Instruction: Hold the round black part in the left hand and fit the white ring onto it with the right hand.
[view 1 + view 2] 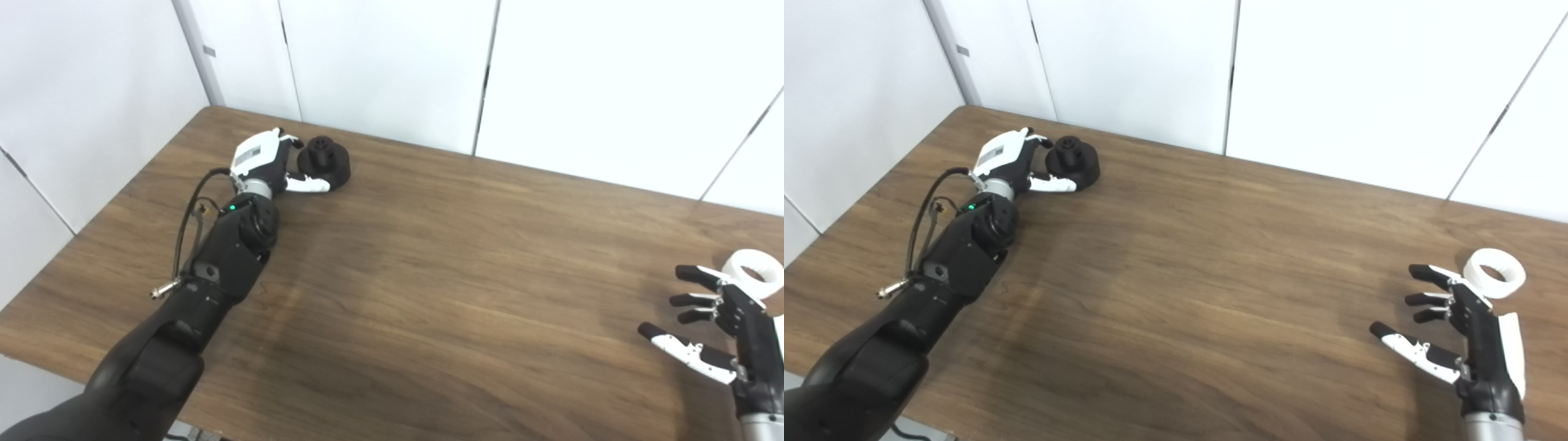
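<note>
Left hand [264, 160] cups black part [324, 161]; right hand [1464, 334] splayed wide beside white ring [1494, 273].

1. No readable text, brand, number or sign in either view.
2. Left hand [260, 160], upper left of frame: grey panel on its white back, any print there too blurred to read.
3. Green indicator light [232, 207] on the left wrist, just below that hand; a light only, no characters.
</note>
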